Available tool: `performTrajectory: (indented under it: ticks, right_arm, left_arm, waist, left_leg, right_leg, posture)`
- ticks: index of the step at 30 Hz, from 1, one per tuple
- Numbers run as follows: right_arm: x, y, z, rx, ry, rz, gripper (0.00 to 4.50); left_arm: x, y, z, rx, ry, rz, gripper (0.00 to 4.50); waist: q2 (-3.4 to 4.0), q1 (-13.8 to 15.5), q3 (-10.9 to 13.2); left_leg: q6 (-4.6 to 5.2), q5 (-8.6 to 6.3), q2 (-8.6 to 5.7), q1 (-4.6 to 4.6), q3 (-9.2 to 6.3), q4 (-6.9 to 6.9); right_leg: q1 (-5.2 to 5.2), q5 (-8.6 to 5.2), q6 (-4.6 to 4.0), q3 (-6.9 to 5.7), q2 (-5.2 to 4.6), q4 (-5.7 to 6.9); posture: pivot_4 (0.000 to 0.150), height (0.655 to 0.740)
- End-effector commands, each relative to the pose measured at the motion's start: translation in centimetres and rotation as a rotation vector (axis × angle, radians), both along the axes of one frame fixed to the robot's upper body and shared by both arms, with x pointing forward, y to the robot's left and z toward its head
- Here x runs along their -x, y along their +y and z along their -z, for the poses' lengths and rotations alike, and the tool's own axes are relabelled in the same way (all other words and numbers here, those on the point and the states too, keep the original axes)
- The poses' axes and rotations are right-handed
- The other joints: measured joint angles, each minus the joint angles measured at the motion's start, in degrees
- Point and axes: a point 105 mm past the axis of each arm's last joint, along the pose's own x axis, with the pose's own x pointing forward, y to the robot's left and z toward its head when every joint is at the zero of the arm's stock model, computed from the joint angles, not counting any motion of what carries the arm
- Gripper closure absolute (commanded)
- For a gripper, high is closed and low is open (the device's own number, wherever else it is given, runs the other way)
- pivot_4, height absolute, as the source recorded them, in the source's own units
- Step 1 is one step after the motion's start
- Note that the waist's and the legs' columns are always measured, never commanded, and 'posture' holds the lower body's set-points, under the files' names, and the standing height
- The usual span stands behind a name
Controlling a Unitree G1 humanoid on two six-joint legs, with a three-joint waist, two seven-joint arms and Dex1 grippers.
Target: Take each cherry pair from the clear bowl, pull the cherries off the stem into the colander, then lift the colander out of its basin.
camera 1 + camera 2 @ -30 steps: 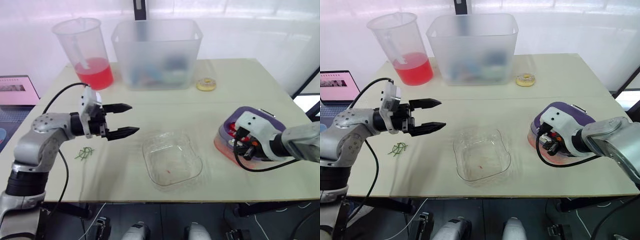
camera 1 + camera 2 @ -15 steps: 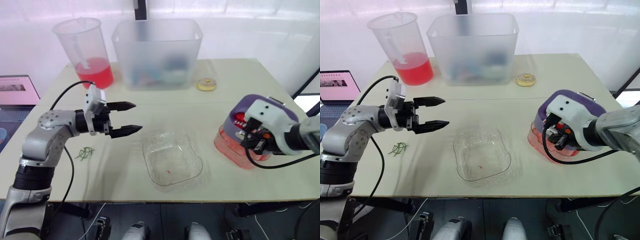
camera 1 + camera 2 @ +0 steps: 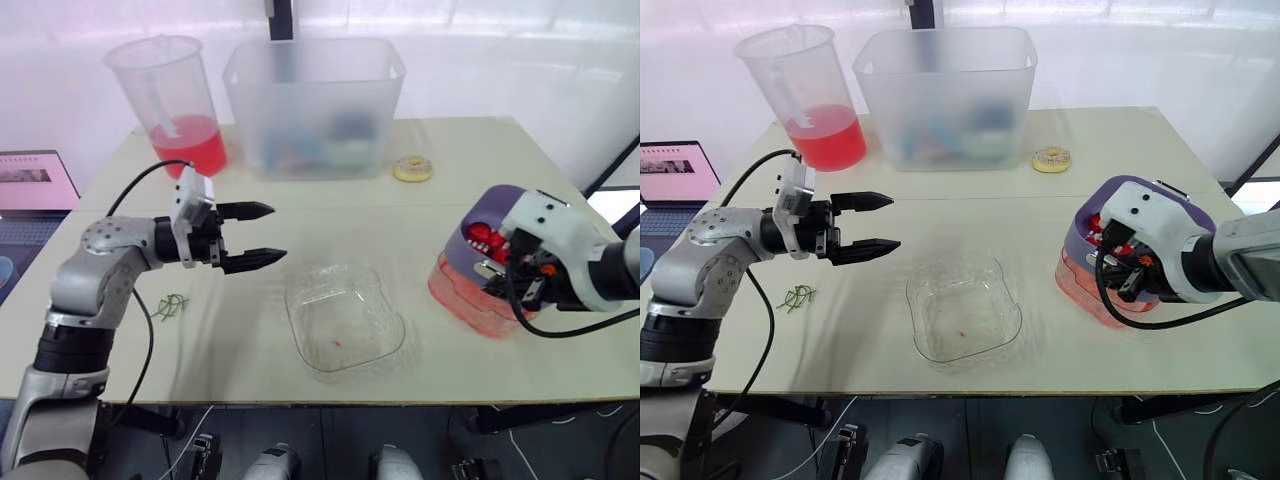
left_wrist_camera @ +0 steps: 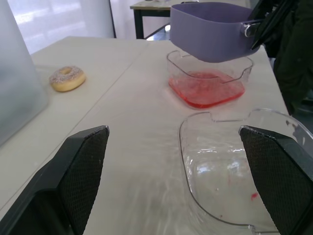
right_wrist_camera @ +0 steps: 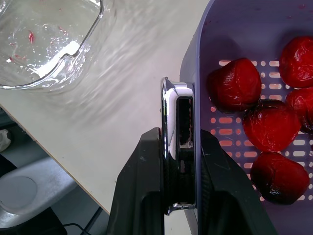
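Right tool (image 5: 180, 136) pinches the colander (image 4: 210, 32) handle; colander, holding cherries (image 5: 234, 84), hangs tilted just above basin (image 3: 452, 292) on bench (image 3: 470, 160). Left tool (image 3: 278, 232) spread, near bowl (image 3: 296, 318).

Cherries (image 5: 234, 84) in colander (image 4: 210, 29) above basin (image 4: 205, 90), right of bowl (image 3: 345, 320); stems (image 3: 170, 305) far left.

The right gripper (image 5: 180, 143) is lifting the colander (image 3: 497, 206) up out of the basin (image 3: 463, 296) and tipping it a bit. The left gripper (image 3: 278, 232) is moving a tiny bit toward the right side.
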Motion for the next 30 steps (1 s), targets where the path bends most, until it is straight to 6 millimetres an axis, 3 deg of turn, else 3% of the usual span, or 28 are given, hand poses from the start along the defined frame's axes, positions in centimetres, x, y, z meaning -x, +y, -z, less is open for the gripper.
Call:
performTrajectory:
  ticks: [1, 11, 16, 23, 30]
  right_arm:
    - [0.2, -0.5, -1.6, -0.014, -0.058, 0.027, 4.29]
    - [-0.1, -1.8, -2.5, -0.114, -0.069, 0.097, 4.29]
    - [-0.3, -1.6, -2.8, -0.268, -0.052, 0.079, 4.29]
    - [0.0, -2.0, -1.7, -0.311, 0.005, 0.094, 4.29]
    - [-0.4, -2.0, -1.9, -0.364, -0.003, 0.099, 4.29]
  left_arm:
    - [0.1, -0.3, -1.2, -0.002, -0.063, 0.017, 0.0]
    - [-0.1, -0.4, -1.2, 0.0, -0.071, 0.024, 0.0]
    - [0.2, -0.3, -1.2, 0.004, -0.058, 0.03, 0.0]
    - [0.2, -0.1, -1.0, -0.007, -0.056, 0.016, 0.0]
    - [0.3, 0.0, -1.0, -0.008, -0.054, 0.008, 0.0]
  waist:
    - [0.0, 0.0, 0.0]
    - [0.0, -0.1, 0.0]
    - [0.0, -0.1, 0.0]
    - [0.0, 0.0, 0.0]
    - [0.0, -0.1, 0.0]
  left_leg:
    - [0.0, 0.0, 0.0, 0.0, 0.0, 0.0]
    - [0.0, 0.0, 0.0, 0.0, 0.08, 0.0]
    - [0.0, 0.0, 0.01, 0.0, 0.11, 0.01]
    - [0.0, 0.0, 0.0, 0.0, 0.14, 0.02]
    - [0.0, 0.0, 0.01, 0.0, 0.18, 0.02]
  right_leg:
    - [0.01, 0.0, 0.0, 0.0, 0.0, 0.0]
    - [0.0, 0.0, 0.0, -0.01, 0.0, 0.03]
    - [0.02, 0.0, 0.0, -0.01, 0.01, 0.03]
    - [0.03, 0.0, 0.0, -0.03, 0.0, 0.03]
    - [0.03, 0.0, 0.0, -0.02, 0.0, 0.04]
  posture:
    - [0.15, 0.74]
    - [0.15, 0.74]
    - [0.15, 0.74]
    - [0.15, 0.74]
    - [0.15, 0.74]
